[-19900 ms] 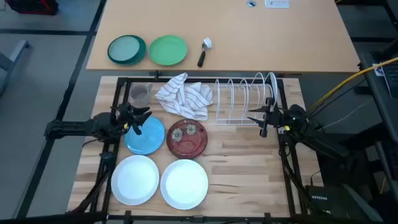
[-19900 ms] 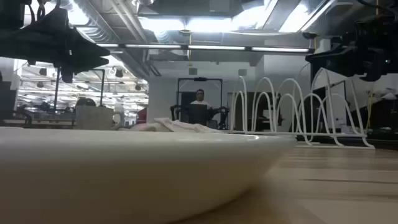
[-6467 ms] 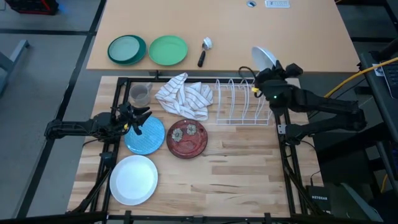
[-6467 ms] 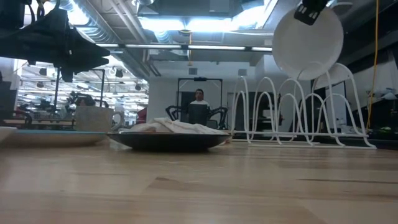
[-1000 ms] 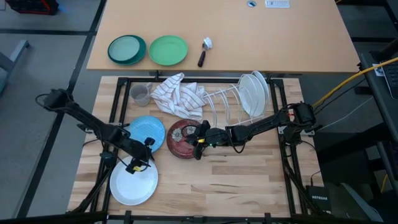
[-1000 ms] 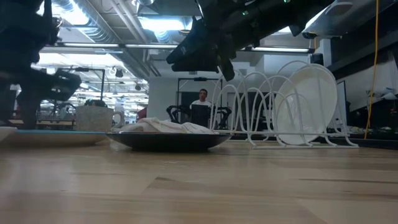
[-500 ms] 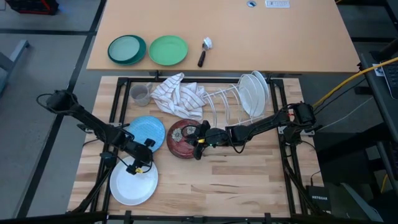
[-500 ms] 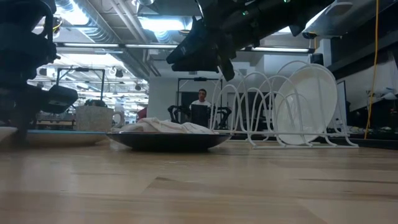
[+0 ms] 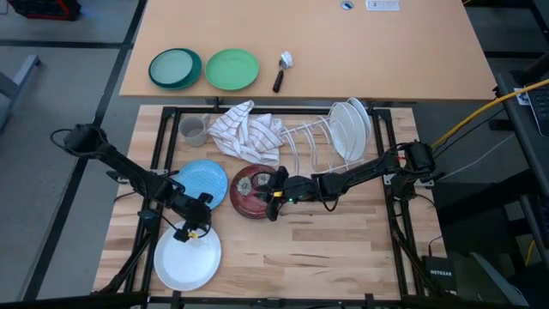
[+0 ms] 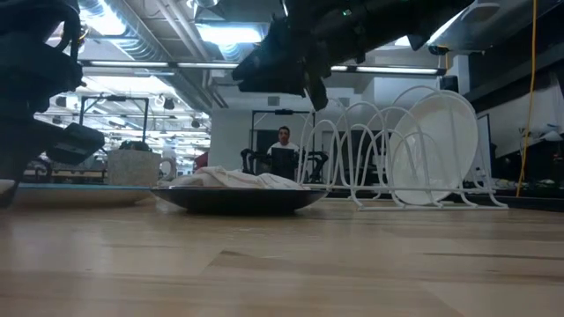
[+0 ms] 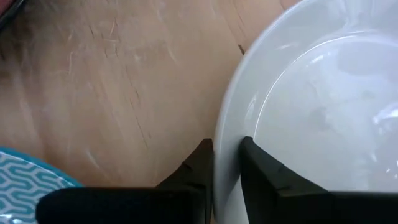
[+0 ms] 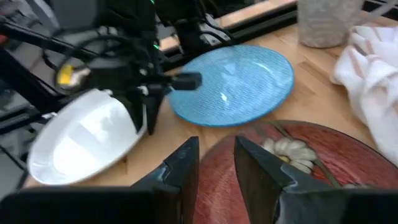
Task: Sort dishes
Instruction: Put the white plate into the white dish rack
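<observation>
Left gripper (image 9: pixel 190 230) clenched on the rim of white plate (image 9: pixel 187 260) (near edge tipped up) at the table's (image 9: pixel 343 249) front left. Plain, glossy. Right gripper (image 9: pixel 273 190) hovers over red plate (image 9: pixel 251 192), fingers parted, empty. One blue plate (image 9: pixel 202 181); two white plates in rack (image 9: pixel 350 130).

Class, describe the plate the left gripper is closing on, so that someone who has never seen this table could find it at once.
Start at the wooden table and go to its near left corner, below the light blue plate and the dark red plate. There lies a white plate, its rim between the left gripper fingers. It is the only plain white plate lying flat; the other white ones stand in the wire rack.
</observation>
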`<state>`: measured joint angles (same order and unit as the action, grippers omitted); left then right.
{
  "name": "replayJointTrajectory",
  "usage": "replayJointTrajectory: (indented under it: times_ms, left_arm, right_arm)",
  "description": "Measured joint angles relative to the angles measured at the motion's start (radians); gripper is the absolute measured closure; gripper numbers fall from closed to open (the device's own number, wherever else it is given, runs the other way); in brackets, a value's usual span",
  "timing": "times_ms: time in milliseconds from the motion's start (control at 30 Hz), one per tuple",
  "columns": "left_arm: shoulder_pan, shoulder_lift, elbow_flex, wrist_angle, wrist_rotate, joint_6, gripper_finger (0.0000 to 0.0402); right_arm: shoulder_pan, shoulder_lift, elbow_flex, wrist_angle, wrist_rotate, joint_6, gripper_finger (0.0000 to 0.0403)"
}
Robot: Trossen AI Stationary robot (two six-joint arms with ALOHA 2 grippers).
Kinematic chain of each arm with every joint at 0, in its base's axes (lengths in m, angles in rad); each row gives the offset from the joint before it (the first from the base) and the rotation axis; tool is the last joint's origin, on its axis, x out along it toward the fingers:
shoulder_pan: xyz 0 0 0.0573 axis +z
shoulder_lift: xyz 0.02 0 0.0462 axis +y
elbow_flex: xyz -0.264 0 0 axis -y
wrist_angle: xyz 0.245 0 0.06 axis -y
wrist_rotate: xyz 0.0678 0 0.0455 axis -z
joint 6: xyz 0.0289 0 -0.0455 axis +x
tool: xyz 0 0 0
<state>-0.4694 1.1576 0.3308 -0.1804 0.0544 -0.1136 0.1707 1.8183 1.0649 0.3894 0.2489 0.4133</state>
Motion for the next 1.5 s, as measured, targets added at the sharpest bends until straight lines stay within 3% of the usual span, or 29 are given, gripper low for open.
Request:
replayJointTrajectory:
  times_ms: [433, 667, 833, 1200, 1500]
  left_arm:
    - [0.044, 0.002, -0.003, 0.186, -0.05, -0.161, 0.0376]
    - [0.097, 0.002, -0.003, 0.315, -0.087, -0.176, 0.0382]
    - [0.142, 0.001, -0.002, 0.394, -0.112, -0.182, 0.0393]
    - [0.218, 0.001, -0.002, 0.465, -0.126, -0.174, 0.0396]
    - [0.242, 0.001, -0.002, 0.505, -0.125, -0.167, 0.0397]
  right_arm:
    - [0.0, -0.001, 0.0, 0.074, -0.078, 0.032, 0.0297]
    - [0.0, -0.001, 0.0, 0.073, -0.089, 0.036, 0.0297]
    - [0.0, -0.001, 0.0, 0.072, -0.151, 0.069, 0.0297]
    - [0.0, -0.001, 0.0, 0.069, -0.216, 0.112, 0.0297]
    - [0.0, -0.001, 0.0, -0.07, -0.216, 0.214, 0.0297]
